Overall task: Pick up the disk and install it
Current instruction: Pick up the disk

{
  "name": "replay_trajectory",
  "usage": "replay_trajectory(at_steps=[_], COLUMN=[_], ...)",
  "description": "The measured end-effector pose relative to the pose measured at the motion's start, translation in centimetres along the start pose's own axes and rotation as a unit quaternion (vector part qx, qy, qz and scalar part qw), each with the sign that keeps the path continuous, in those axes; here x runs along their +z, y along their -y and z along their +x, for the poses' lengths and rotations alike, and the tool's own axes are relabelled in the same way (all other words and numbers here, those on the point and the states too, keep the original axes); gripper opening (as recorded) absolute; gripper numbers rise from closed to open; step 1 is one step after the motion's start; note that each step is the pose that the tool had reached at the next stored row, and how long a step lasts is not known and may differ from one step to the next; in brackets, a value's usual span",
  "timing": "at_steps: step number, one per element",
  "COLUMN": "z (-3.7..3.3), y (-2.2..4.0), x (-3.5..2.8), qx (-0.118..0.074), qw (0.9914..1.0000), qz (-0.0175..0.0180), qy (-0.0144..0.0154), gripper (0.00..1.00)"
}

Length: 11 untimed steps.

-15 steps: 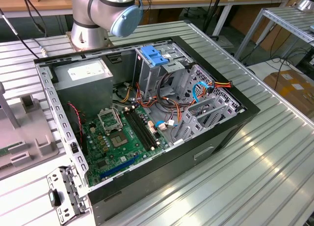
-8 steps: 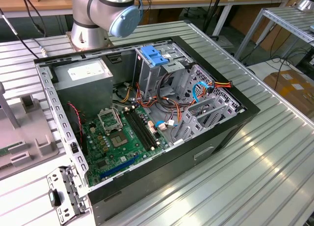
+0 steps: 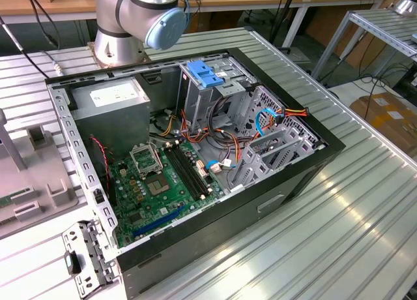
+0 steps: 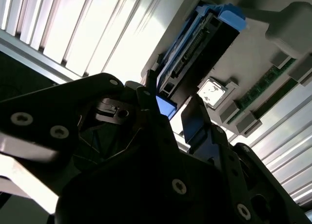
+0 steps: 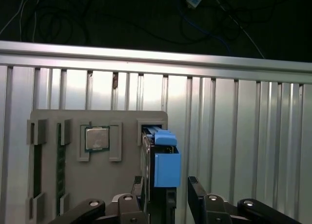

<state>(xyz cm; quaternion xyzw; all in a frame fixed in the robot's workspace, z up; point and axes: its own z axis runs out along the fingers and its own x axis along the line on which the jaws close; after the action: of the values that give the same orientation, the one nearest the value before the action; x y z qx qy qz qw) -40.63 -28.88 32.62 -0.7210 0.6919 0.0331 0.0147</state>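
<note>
Though seemingly untouched, disk [image 5: 166,164] between fingers [image 5: 196,191].

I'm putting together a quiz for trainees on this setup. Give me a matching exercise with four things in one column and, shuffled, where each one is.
Things:
1. disk
2. processor chip
3. power supply
4. gripper

Places:
A. flat in a recess of the grey holder
B. inside the open computer case
C. on edge in a slot of the grey holder
D. one finger on either side of the disk's blue end

Pairs: 1-C, 2-A, 3-B, 4-D
</note>
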Motion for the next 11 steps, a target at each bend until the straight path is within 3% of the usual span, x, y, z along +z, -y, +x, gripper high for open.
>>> replay_trajectory(at_steps=[11], z=[0.06], y=[-0.32], x=[1.09], qx=[0.000], qw=[1.00000], qz=[0.0000], qy=[0.0000], gripper=[0.48])
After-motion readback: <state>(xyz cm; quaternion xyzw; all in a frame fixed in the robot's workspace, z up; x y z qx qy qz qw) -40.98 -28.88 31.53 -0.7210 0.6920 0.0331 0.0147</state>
